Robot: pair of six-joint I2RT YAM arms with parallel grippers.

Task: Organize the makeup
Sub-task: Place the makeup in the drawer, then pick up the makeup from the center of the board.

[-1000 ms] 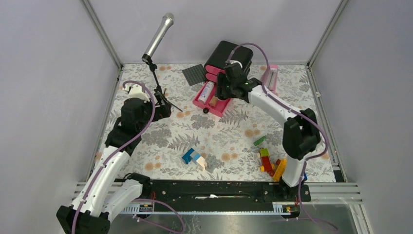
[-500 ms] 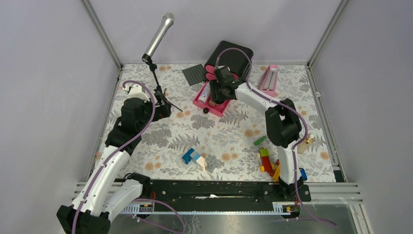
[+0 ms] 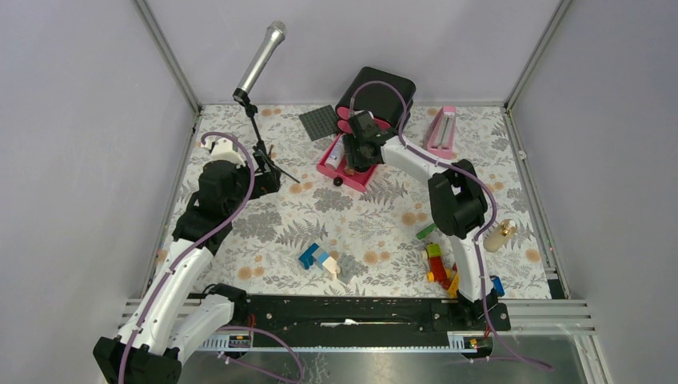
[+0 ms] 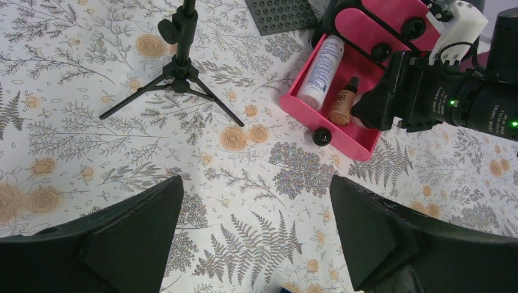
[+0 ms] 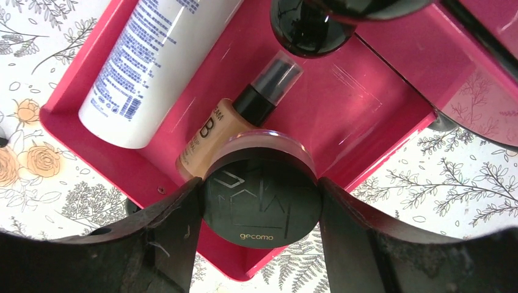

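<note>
While one compact (image 5: 262, 196) is gripped, tray (image 5: 379, 79) holds one tube (image 5: 153, 58), one bottle (image 5: 211, 137).

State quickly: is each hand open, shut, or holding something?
Left hand: open, empty.
Right hand: shut on the compact.

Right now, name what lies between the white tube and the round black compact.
A peach bottle with black cap, seen in the right wrist view.

Pink tray (image 5: 379, 79) holds white tube (image 5: 153, 61) and peach bottle (image 5: 211, 137); black compact (image 5: 262, 201) gripped above.
</note>
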